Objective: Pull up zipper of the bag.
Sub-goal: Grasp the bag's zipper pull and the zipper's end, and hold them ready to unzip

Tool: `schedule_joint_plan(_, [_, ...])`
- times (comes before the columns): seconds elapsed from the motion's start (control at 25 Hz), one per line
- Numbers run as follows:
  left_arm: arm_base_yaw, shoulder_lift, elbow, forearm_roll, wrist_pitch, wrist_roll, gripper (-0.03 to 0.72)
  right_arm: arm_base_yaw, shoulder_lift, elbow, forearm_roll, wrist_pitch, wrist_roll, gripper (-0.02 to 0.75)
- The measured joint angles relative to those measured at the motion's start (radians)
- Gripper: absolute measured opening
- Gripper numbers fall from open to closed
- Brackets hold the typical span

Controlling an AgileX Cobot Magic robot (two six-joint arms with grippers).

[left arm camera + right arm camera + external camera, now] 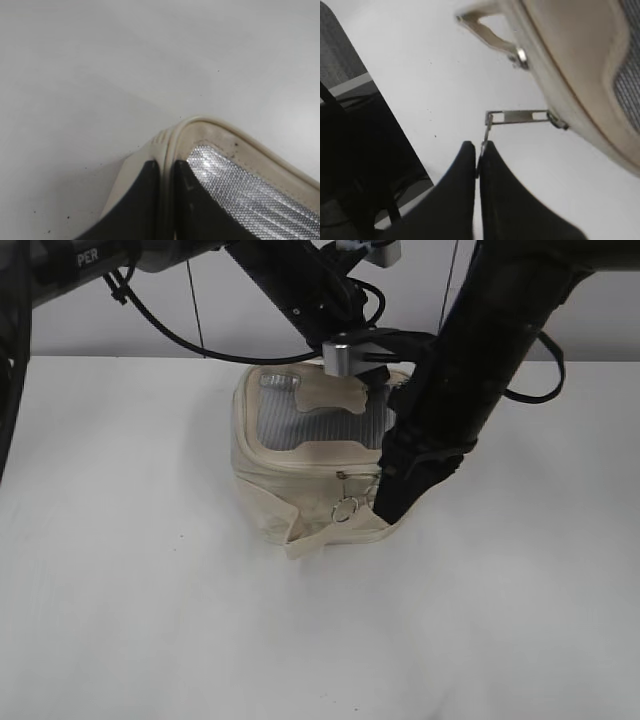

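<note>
Exterior view's upper left shows "PER" on an arm. Centre, the cream bag (300,475) has a grey mesh top; the right claw (479,150) pinches its zipper (517,116) ring, the left claw (167,172) clamps its rim.

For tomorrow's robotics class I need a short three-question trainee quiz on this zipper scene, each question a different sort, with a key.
1. True or false: the right pincer pinches a silver ring pull of the thin cream zipper.
2. The left pincer grips which part of the small boxy cream fabric bag? A) strap B) lid rim corner C) mesh centre
3. Fill in: the bag stands on a ____ table.

Key: 1 true; 2 B; 3 white.
</note>
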Motion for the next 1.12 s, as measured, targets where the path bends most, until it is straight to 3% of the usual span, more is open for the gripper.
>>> schedule_joint_plan(0.32, [0.003, 0.0, 0.0, -0.001, 0.006, -0.001, 0.055, 0.105, 0.0, 0.008, 0.029, -0.157, -0.001, 0.008])
schedule_joint_plan(0.76, [0.003, 0.0, -0.001, -0.003, 0.01, -0.001, 0.055, 0.113, 0.0, 0.008, 0.06, -0.175, 0.032, 0.025])
schedule_joint_plan(0.84, [0.003, 0.0, -0.001, -0.003, 0.004, -0.001, 0.053, 0.118, 0.0, 0.008, 0.047, -0.153, 0.082, 0.079])
schedule_joint_plan(1.12, [0.003, 0.0, -0.001, 0.0, 0.001, -0.009, 0.056, 0.129, -0.028, 0.008, -0.071, -0.113, 0.253, 0.439])
